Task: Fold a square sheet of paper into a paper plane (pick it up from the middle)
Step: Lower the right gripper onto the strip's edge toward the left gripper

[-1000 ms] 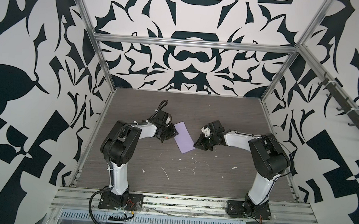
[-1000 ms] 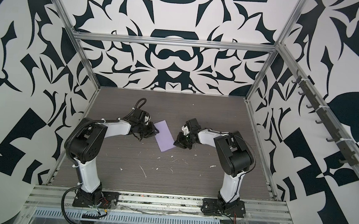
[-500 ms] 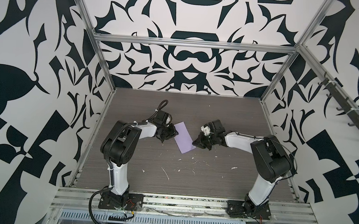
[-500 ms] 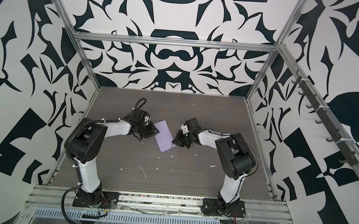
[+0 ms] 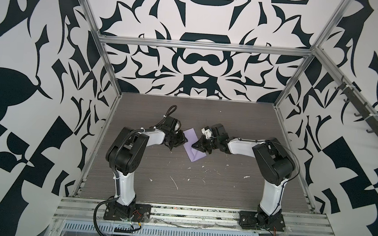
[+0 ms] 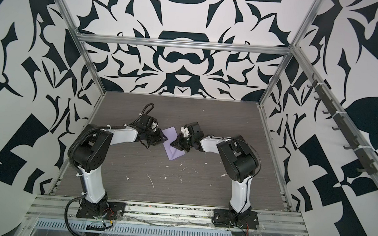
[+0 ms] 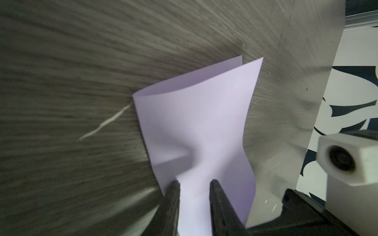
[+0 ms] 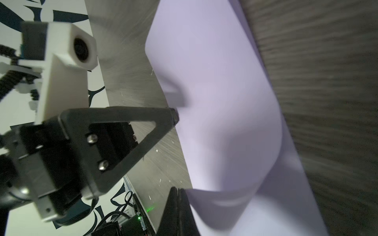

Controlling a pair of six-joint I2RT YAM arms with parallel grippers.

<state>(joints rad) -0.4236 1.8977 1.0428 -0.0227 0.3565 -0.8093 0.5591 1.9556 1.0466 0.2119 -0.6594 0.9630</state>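
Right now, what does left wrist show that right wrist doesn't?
Left wrist only: left fingers apart, sheet showing between them; the sheet's two free edges, slightly offset; a white streak on the table. Right wrist only: right fingers shut on a curled sheet edge; a left fingertip touching the sheet. Both: the lilac sheet folded over, grey table.

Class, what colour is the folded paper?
The paper is plain lilac-purple, clearest in the left wrist view.

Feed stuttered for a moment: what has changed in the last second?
The right gripper moved inward onto the paper and shut, pinching its near edge, so the sheet now bulges up. The left gripper stayed open, its fingers on the paper's opposite edge. The paper kept its place.
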